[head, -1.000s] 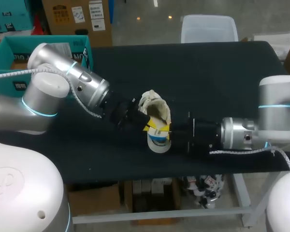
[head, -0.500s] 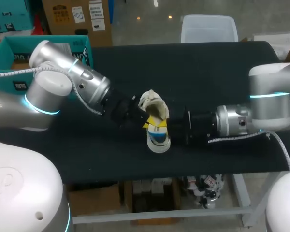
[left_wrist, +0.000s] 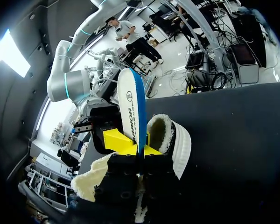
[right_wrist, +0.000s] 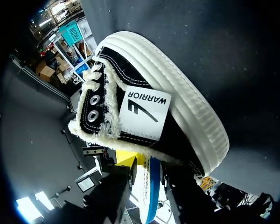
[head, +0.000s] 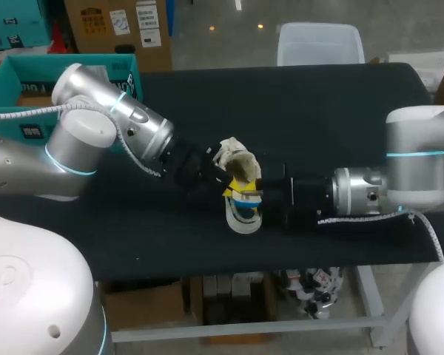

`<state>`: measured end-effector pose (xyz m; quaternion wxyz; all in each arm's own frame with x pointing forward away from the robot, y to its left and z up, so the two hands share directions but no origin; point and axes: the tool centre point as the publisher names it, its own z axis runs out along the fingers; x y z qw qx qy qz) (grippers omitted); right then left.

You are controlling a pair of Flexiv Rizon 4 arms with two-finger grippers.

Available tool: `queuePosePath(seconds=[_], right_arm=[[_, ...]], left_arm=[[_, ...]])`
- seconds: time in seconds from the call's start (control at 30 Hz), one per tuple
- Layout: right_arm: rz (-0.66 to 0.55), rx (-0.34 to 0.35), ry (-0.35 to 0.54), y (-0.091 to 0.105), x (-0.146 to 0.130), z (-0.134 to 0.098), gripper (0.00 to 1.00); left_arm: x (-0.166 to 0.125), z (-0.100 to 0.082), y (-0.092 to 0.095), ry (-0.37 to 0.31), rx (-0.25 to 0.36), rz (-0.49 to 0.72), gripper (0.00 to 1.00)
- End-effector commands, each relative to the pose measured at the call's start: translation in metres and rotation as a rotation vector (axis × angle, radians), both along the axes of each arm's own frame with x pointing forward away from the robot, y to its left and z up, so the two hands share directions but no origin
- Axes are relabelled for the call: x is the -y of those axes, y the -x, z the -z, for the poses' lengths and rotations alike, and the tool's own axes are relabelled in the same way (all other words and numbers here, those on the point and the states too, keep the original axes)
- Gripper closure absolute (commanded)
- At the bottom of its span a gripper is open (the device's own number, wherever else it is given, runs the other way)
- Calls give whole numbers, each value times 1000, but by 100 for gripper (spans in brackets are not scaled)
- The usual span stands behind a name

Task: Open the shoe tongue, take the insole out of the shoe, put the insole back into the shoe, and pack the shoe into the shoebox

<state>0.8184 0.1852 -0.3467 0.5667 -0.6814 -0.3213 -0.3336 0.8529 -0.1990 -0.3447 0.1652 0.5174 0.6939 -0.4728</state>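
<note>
Backing off half a second ago, the right arm (head: pixel 422 163) has come in again, so the right gripper (head: pixel 265 196) is once more close against the shoe (head: pixel 243 166). Meanwhile the insole (head: pixel 242 213) has turned to show more of its blue edge.

The shoe lies near the middle of the black tabletop (head: pixel 318 111), somewhat toward the near edge, with an arm coming to it from each side. The left gripper (left_wrist: pixel 139 150) is clenched on the insole. In the left wrist view the thin sheet rises on edge from the narrow slit between its yellow tips, just beside the shoe's mouth. Whether the insole's lower end sits inside the shoe cannot be told. The right gripper is at the shoe's collar, and it is opening.

The insole is flat, long and round-ended, white on its face with a blue rim. It carries a small round stamp (left_wrist: pixel 129 94) whose print is too small to make out. The shoe is black canvas with a thick, ribbed white rubber sole (right_wrist: pixel 191 116), metal eyelets (right_wrist: pixel 94 100) and a shaggy cream fleece lining (right_wrist: pixel 91 133). On its side sits a square white label (right_wrist: pixel 143 112) with black lettering and a slanting stroke.

The teal shoebox (head: pixel 52 61) — open-topped, with white print too small to read — stands by the tabletop's far left corner, well apart from the shoe.
</note>
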Motion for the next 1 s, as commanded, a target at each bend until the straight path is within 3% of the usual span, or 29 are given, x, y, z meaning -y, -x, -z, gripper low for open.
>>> queuePosePath(seconds=[0.03,0.13,0.23,0.33,0.37,0.43,0.5,0.73,0.77,0.8,0.83,0.9,1.0], right_arm=[[44,16,18,20,4,-12,0],[51,21,22,26,5,-15,11],[53,24,24,28,6,-15,45],[51,19,23,27,7,-13,65],[49,16,22,26,7,-12,67],[42,8,16,23,7,-10,88],[31,2,9,21,7,-9,97],[16,-6,7,18,6,-7,100],[15,-5,7,18,5,-7,100],[13,-4,8,18,5,-7,100],[12,-4,9,19,4,-7,100],[10,-3,11,19,4,-7,100],[10,-2,13,20,4,-7,100]], left_arm=[[1,3,1,10,3,-6,100],[0,3,1,12,5,-9,100],[-1,3,2,15,4,-13,100],[-1,3,2,17,3,-15,100],[-1,3,2,18,3,-15,100],[-1,3,3,19,3,-15,100],[-1,2,3,19,3,-16,100],[-4,-5,9,36,3,-14,98],[-5,-7,12,41,5,-5,62],[-5,-10,16,46,9,6,34],[-5,-12,19,48,11,15,19],[-4,-15,26,52,20,33,20],[0,-16,32,46,27,50,53]])
